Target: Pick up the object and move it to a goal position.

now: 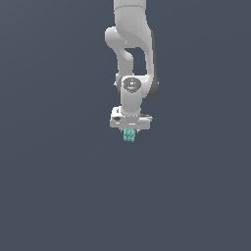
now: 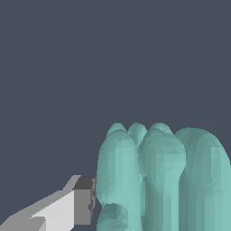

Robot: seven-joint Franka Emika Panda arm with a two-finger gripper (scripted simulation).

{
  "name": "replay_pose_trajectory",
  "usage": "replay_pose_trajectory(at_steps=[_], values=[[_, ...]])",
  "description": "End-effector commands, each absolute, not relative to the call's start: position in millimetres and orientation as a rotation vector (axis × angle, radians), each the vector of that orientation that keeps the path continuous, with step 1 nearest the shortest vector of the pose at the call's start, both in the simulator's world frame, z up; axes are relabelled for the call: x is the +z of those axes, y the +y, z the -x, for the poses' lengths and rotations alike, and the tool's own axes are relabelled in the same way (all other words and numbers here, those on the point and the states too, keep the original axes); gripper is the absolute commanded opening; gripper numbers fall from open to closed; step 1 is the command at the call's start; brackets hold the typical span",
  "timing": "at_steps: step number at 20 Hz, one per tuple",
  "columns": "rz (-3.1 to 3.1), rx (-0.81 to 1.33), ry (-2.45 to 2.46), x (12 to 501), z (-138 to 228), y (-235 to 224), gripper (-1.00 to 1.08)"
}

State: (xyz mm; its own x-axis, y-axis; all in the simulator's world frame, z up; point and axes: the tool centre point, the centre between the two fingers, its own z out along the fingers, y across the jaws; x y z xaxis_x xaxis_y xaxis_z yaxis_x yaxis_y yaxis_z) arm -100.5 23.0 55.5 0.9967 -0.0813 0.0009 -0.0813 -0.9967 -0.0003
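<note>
A: What do we see in the exterior view?

B: We see a white and grey robot arm [image 1: 131, 54] coming down from the top edge of the frame, against a plain dark slate-blue background. Its wrist points straight down. At the bottom sits the wide white gripper [image 1: 129, 131], and a small teal object [image 1: 129, 135] pokes out just beneath it, near the middle of the frame.

A: Is the object held?

B: We read it as held. The object sits right under the gripper body, touching it, and is clearly narrower than it. In this view the fingers are too small for us to pick out one by one.

A: Does the wrist view help?

B: Yes. There the object [image 2: 158, 180] fills much of the picture: a cluster of tall, rounded teal lobes standing side by side, with smaller bumps behind them. One finger [image 2: 67, 207], white with a dark grey pad, presses against the side of the nearest lobe. We cannot see the other finger; the object hides that side or it lies outside the frame.

A: So how do the jaws stand?

B: Closed onto the object, as far as the one visible pad touching it tells us.

A: Is the object on a surface?

B: We cannot tell. The background is one even colour in both views, with no edge or shadow to place it.
</note>
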Motion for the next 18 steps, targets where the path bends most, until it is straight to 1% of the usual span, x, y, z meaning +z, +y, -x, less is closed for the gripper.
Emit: replay_pose_trajectory(at_steps=[1,9,18], values=[[3.139,0.000,0.129,54,101,23,-1.00],[3.139,-0.001,0.128,65,94,12,-1.00],[3.138,0.000,0.128,106,64,-34,-1.00]])
